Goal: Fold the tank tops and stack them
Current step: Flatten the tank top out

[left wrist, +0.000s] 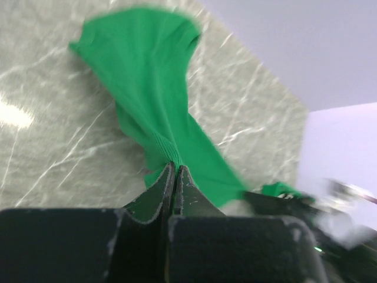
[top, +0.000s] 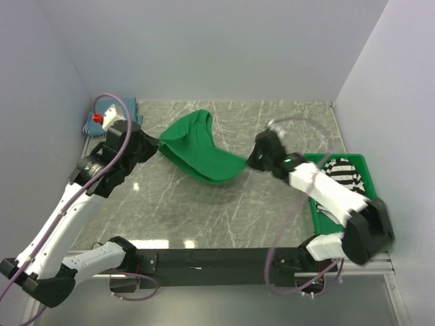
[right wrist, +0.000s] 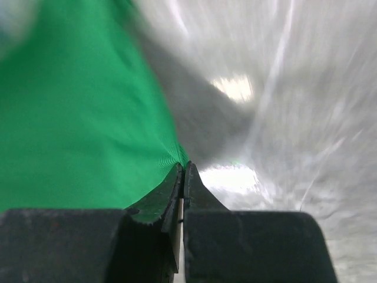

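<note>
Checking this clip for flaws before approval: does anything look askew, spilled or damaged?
Nothing spilled or damaged. The green tank top hangs bunched between the left gripper and right gripper, both shut on it. The striped tank top lies crumpled, unfolded, in the tray.

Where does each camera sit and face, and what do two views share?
Top external: high behind the bases, looking down; both arms show.
Left wrist: on the left arm, facing the green tank top past the shut left end effector.
Right wrist: on the right arm, facing it past the shut right end effector.
Both share that top.
</note>
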`<act>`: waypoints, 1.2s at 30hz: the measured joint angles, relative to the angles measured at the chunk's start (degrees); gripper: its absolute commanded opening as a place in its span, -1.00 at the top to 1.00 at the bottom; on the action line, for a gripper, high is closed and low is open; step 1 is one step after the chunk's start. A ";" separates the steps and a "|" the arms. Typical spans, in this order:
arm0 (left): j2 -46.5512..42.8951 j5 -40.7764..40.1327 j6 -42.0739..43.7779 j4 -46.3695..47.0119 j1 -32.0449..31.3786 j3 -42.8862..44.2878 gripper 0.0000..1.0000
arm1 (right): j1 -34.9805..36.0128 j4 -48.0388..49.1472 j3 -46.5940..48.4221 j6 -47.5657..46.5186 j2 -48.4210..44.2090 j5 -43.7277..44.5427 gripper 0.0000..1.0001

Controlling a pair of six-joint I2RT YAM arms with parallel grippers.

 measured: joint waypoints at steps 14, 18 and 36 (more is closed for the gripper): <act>-9.46 -4.87 3.37 2.40 0.17 19.10 0.99 | -2.69 -12.85 43.50 -9.79 -23.87 3.28 1.00; -8.85 -5.70 3.91 6.78 0.17 20.06 0.99 | -3.04 -14.36 49.51 -11.85 -20.96 2.89 1.00; 26.64 6.03 4.39 31.45 15.96 27.52 0.99 | -18.78 -14.99 83.25 -10.82 26.25 -17.40 1.00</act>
